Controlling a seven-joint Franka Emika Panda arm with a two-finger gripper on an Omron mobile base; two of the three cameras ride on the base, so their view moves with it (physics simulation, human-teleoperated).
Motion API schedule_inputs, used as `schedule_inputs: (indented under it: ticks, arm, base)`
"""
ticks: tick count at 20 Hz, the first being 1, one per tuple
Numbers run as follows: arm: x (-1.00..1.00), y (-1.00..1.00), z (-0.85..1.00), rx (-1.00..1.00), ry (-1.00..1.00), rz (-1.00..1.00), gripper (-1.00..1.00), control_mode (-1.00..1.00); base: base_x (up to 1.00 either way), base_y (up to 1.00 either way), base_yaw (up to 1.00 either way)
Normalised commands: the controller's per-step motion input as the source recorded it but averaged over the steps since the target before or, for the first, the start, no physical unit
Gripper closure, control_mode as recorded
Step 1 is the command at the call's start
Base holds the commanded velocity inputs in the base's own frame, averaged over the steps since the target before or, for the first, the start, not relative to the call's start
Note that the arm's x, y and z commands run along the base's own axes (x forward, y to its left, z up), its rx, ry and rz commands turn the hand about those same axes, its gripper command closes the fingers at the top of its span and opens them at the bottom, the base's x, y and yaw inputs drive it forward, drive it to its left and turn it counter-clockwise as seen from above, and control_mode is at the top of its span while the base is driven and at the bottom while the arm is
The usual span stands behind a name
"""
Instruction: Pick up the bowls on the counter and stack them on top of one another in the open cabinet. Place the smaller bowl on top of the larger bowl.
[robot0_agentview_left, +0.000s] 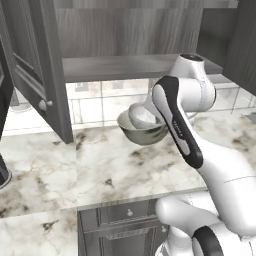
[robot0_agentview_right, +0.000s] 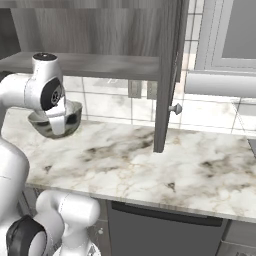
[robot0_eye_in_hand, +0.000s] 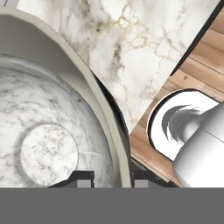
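The larger bowl (robot0_agentview_left: 141, 136) (robot0_agentview_right: 74, 120), grey-green and glossy, is at the back of the marble counter (robot0_agentview_left: 115, 165) (robot0_agentview_right: 150, 155), under the open cabinet's shelf (robot0_agentview_left: 115, 67) (robot0_agentview_right: 100, 65). The smaller bowl (robot0_agentview_left: 142, 114) (robot0_eye_in_hand: 43, 131), whitish with a mottled inside, leans tilted in the larger bowl's mouth. In the hand view my gripper (robot0_eye_in_hand: 112, 177) is shut on a pale rim, with one dark fingertip (robot0_eye_in_hand: 83, 177) inside the smaller bowl and the other outside. In both base views my own arm hides the fingers. I cannot tell whether the bowls rest on the counter.
The cabinet door (robot0_agentview_left: 37, 75) stands open at the left, its knob (robot0_agentview_left: 44, 105) over the counter. In the right base view the door's edge (robot0_agentview_right: 167, 75) hangs down mid-frame. Dark grey drawer fronts (robot0_agentview_left: 120, 225) lie below the counter's front edge. Wooden floor (robot0_eye_in_hand: 197, 61) shows past it.
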Motion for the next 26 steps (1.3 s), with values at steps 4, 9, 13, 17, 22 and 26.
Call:
schedule_inputs:
  ticks: [4,9,13,17,22,26]
  arm:
    - [-0.39,-0.03,0.08,0.00,-0.24,-0.01,1.00,-1.00]
    - [-0.12,0.00,0.38,0.00,-0.22,-0.09,1.00,-1.00]
    - [0.00,0.00,0.44,0.00,-0.14,-0.12,1.00,-1.00]
    - [0.01,0.00,0.46,0.00,-0.05,-0.12,1.00,-1.00]
    - [0.08,0.00,0.37,0.00,-0.02,-0.08,1.00,-1.00]
    - [0.11,-0.03,0.38,0.00,-0.05,-0.04,1.00,-1.00]
  base:
    - [0.00,0.00,0.00]
    - [0.00,0.00,0.00]
    - [0.00,0.00,0.00]
    - [0.00,0.00,0.00]
    - [0.00,0.00,0.00]
    - [0.00,0.00,0.00]
